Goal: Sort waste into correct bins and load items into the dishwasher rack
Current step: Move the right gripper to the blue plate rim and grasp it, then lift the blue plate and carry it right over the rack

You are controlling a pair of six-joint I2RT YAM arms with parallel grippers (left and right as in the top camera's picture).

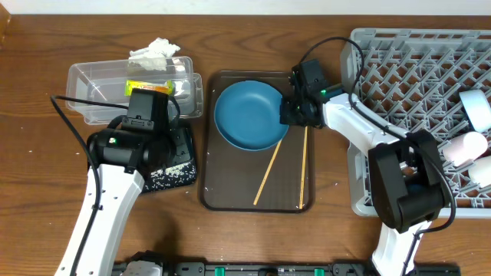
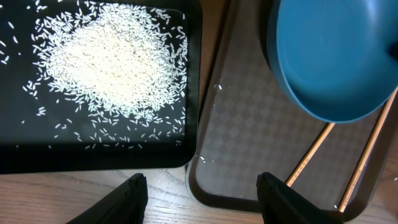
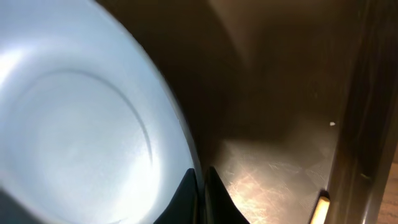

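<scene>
The blue plate (image 1: 249,115) sits on the brown serving tray (image 1: 230,195). My right gripper (image 1: 294,109) is shut on the plate's right rim (image 3: 186,149). Two wooden chopsticks (image 1: 270,175) lie on the tray beside the plate. My left gripper (image 2: 202,199) is open and empty above the black tray (image 2: 93,155), which holds the rice heap (image 2: 112,62). The clear tub (image 1: 100,88) holds the snack wrapper (image 1: 147,87); the white tissue (image 1: 156,52) lies on its far rim. The grey rack (image 1: 399,69) at the right holds a pale bowl (image 1: 479,107), a pink cup (image 1: 466,147) and a pale cup (image 1: 483,170).
The serving tray's rim (image 2: 205,186) lies just below my left fingers, next to the black tray. The right arm (image 1: 368,130) reaches across the rack's left wall. Bare wooden table (image 1: 46,199) lies at the front left.
</scene>
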